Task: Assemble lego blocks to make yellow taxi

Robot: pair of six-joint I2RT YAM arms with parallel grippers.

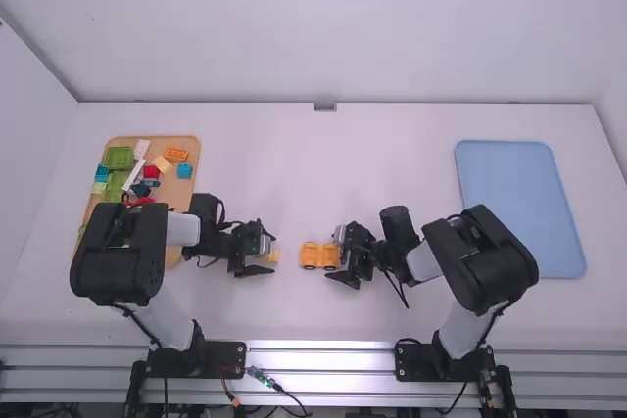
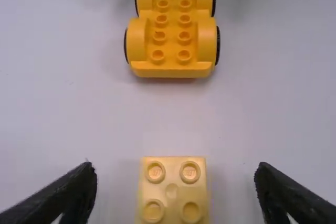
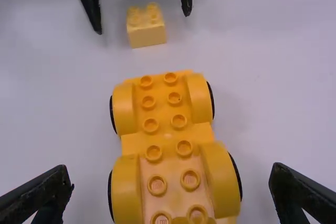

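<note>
L jaws (image 1: 269, 254) parted astride pale yel. block (image 2: 172, 195) — R jaws (image 1: 336, 257) likewise, wheeled yel. base (image 3: 168, 139) btwn.

back wall (image 1: 323, 26): plain, white, beyond the left hand (image 1: 268, 255) and right hand (image 1: 333, 255)
side wall (image 1: 24, 163): white too, out left of the hands, grey slanting seam (image 1: 39, 61)
surface: (image 1: 294, 159) smooth, white, under both hands
far edge: small grey fitting (image 1: 325, 107), straight past the hands
near edge: ribbed metal rails (image 1: 318, 357), catching bright light
</note>
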